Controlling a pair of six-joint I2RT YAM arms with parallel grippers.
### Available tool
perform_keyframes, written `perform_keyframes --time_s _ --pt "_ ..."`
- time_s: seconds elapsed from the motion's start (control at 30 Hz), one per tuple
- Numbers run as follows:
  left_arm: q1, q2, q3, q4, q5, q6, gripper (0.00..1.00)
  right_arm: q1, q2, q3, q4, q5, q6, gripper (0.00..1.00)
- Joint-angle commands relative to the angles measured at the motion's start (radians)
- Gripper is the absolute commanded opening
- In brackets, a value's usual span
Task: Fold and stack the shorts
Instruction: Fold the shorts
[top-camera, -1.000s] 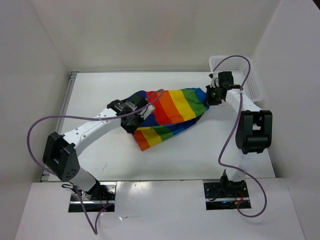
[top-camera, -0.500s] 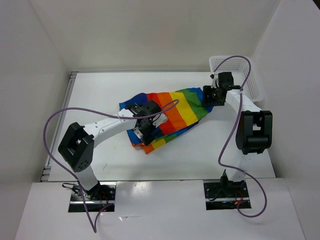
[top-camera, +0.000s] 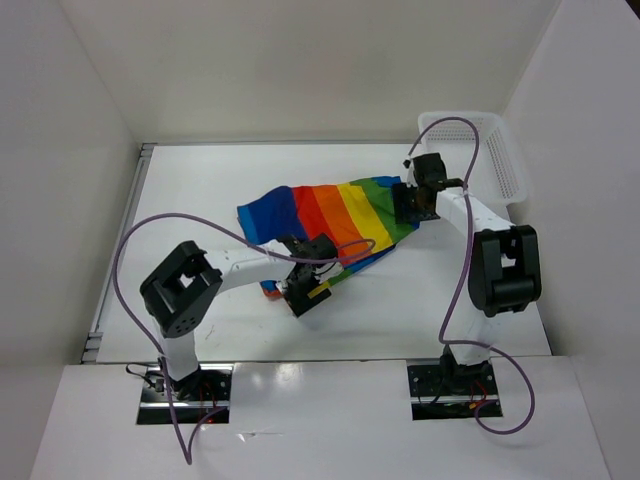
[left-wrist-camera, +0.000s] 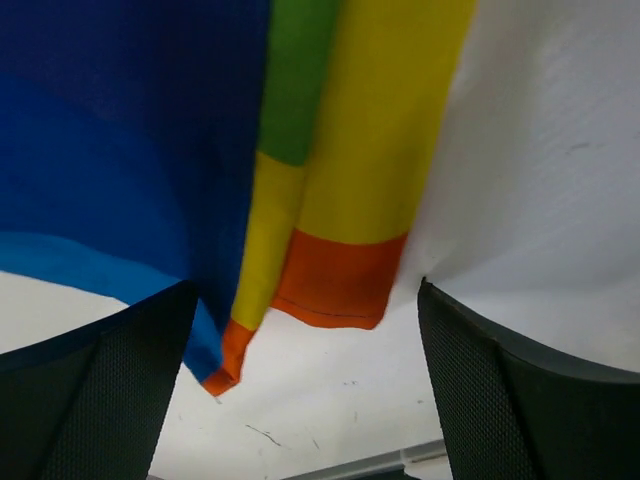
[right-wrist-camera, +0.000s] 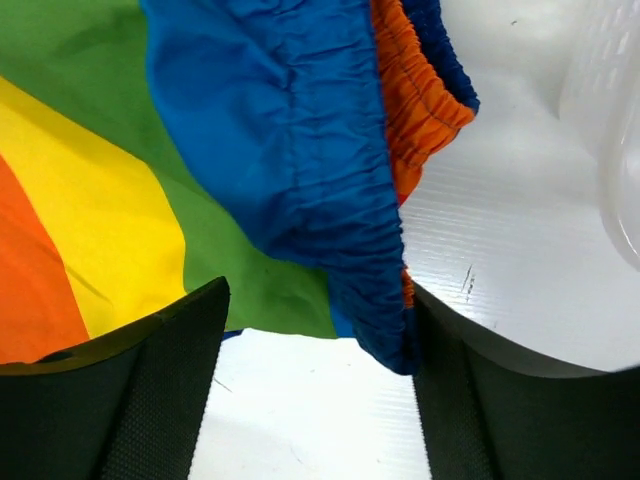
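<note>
The rainbow-striped shorts (top-camera: 330, 215) lie spread on the white table, blue edge to the left and gathered blue waistband (right-wrist-camera: 300, 150) to the right. My left gripper (top-camera: 305, 295) hovers at the shorts' near hem, open; in the left wrist view the left gripper (left-wrist-camera: 305, 400) has the orange hem between its fingers. My right gripper (top-camera: 410, 205) sits over the waistband end, open. In the right wrist view the right gripper (right-wrist-camera: 315, 400) has the waistband's tip hanging by its right finger (right-wrist-camera: 520, 420), not pinched.
A white plastic mesh basket (top-camera: 500, 160) stands at the back right, right beside the right arm; its wall (right-wrist-camera: 610, 120) shows in the right wrist view. White walls close the table at the back and both sides. The arm bases are at the near edge.
Both grippers have opened and let go of the shorts. The left gripper moved right and toward the near edge. The shorts now lie flatter, with the blue left edge uncovered.
</note>
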Motion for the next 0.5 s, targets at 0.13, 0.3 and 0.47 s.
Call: perform_keyframes --time_s 0.13,0.3,0.47 --pt "0.059 -0.033 -0.142 0.198 -0.318 0.005 0.67 -0.003 0.006 0.024 -0.001 -0.075 0.002 0.47" --pt "0.145 -0.152 -0.274 0.282 -0.421 0.005 0.48 0.035 -0.095 -0.068 -0.046 -0.262 0.002 0.22" --pt "0.202 -0.217 -0.340 0.368 -0.487 0.005 0.43 0.121 -0.206 -0.165 -0.080 -0.408 0.032 0.11"
